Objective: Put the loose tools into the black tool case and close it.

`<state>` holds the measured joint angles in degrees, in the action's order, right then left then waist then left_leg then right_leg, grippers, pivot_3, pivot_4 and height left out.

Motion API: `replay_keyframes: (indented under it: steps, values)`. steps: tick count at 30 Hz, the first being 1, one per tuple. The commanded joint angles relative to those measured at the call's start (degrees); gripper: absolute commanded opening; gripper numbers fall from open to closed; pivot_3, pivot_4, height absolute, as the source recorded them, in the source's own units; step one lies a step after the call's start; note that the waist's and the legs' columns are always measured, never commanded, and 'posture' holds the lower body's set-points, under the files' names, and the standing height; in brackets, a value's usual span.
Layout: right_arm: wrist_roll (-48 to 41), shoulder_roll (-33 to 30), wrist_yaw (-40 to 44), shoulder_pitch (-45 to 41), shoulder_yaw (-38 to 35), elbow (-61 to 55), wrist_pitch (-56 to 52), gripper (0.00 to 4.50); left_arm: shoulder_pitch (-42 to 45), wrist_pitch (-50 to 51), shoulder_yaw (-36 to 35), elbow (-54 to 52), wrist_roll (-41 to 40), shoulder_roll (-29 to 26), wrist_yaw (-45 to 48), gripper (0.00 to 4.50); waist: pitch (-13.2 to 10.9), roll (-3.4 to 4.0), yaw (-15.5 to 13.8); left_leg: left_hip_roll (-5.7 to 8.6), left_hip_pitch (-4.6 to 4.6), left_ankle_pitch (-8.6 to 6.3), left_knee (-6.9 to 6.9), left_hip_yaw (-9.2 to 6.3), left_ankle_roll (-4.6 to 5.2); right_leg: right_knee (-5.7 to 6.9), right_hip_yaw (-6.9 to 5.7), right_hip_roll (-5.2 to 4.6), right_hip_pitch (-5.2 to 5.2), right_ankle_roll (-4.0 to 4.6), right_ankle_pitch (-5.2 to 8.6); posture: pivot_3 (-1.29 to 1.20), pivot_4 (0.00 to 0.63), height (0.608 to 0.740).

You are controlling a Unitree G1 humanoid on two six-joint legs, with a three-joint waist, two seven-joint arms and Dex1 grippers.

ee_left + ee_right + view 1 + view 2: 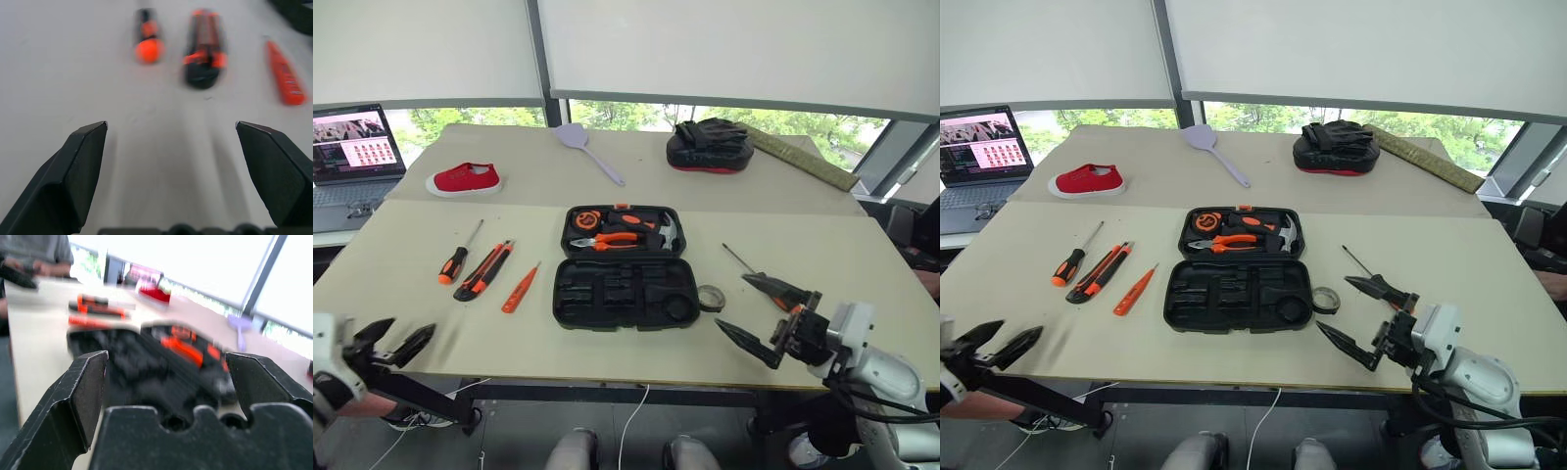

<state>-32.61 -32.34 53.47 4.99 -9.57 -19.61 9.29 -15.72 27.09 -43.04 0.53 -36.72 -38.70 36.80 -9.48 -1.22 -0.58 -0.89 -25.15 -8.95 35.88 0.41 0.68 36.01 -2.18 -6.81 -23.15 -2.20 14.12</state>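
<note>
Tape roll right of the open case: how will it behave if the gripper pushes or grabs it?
The tape roll lies flat on the table, so it would probably slide, not roll, unless tipped onto its edge. It looks small and hollow, so likely light. Being low, it may be awkward to pinch; the right gripper is open.

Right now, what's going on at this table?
Nothing is held yet. The black tool case lies open mid-table. A screwdriver, utility knife and tester pen lie to its left, the tape roll and a second screwdriver to its right. The left gripper and right gripper hover open at the near edge.
</note>
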Motion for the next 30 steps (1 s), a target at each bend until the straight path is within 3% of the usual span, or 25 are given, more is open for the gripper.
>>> replay_keyframes:
  steps: [1, 7, 12, 15, 23, 26, 30]
  values:
    - [-1.0, 0.4, -1.3, -0.8, -0.6, -2.8, -1.0, 4.44, 1.8, 3.4, -4.3, -3.2, -3.7, 0.5, -4.7, 4.50, 0.0, -0.09, -0.4, 0.01, 0.00, -0.01, 0.01, 0.00, -0.01, -0.01, 0.00, -0.02, 0.00, 0.00, -0.01, 0.00, 0.150, 0.740]
    - [1.5, 1.1, -1.5, -1.9, -0.1, -1.3, -0.3, 4.44, 11.6, 11.4, 0.3, -4.0, -3.4, -5.3, -9.7, 4.50, 0.0, -0.25, -1.8, 0.04, -0.01, -0.09, 0.09, 0.08, -0.17, -0.10, -0.10, -0.19, 0.02, 0.36, -0.06, 0.00, 0.150, 0.740]
    - [2.2, 1.6, -1.2, -4.1, 0.7, -0.1, -0.4, 4.44, 27.5, 19.5, 11.3, 4.0, 1.2, -10.6, -14.3, 4.50, 0.1, -0.23, -1.6, 0.06, -0.01, -0.05, 0.08, 0.18, -0.22, -0.08, -0.13, -0.07, -0.04, 0.37, -0.17, 0.00, 0.150, 0.740]
    - [2.7, 1.9, -1.0, -5.4, 1.4, 0.9, 0.0, 4.44, 38.2, 20.1, 18.2, 12.9, 5.6, -10.2, -15.3, 4.50, 0.0, -0.26, -1.5, 0.06, 0.03, 0.02, 0.15, 0.37, -0.24, -0.08, -0.01, 0.20, 0.05, -0.01, -0.42, 0.00, 0.150, 0.740]
    - [3.1, 2.0, -1.1, -5.9, 1.6, 0.1, 0.0, 4.44, 60.7, 13.2, 32.1, 43.4, 18.8, -6.0, -14.1, 4.50, 0.0, -0.38, -0.9, -0.02, -0.05, 0.33, 0.12, 0.73, 0.15, 0.07, 0.03, 0.61, 0.06, 0.29, -0.50, 0.00, 0.150, 0.740]
    - [3.3, 2.1, -1.8, -4.4, 1.2, -1.1, 0.0, 4.50, 65.0, 8.9, 33.2, 52.2, 21.2, -4.4, -12.1, 3.72, 0.0, -0.43, -0.4, -0.02, -0.06, 0.33, 0.13, 0.74, 0.14, 0.05, 0.06, 0.60, 0.07, 0.21, -0.46, 0.00, 0.150, 0.740]
    - [3.3, 2.0, -2.4, -3.0, 0.9, -2.5, -0.2, 4.50, 67.6, 5.3, 34.1, 58.1, 24.2, -4.1, -11.2, 2.27, 0.0, -0.43, -0.2, -0.03, -0.06, 0.33, 0.13, 0.74, 0.14, 0.08, 0.06, 0.59, 0.07, 0.18, -0.44, 0.00, 0.150, 0.740]
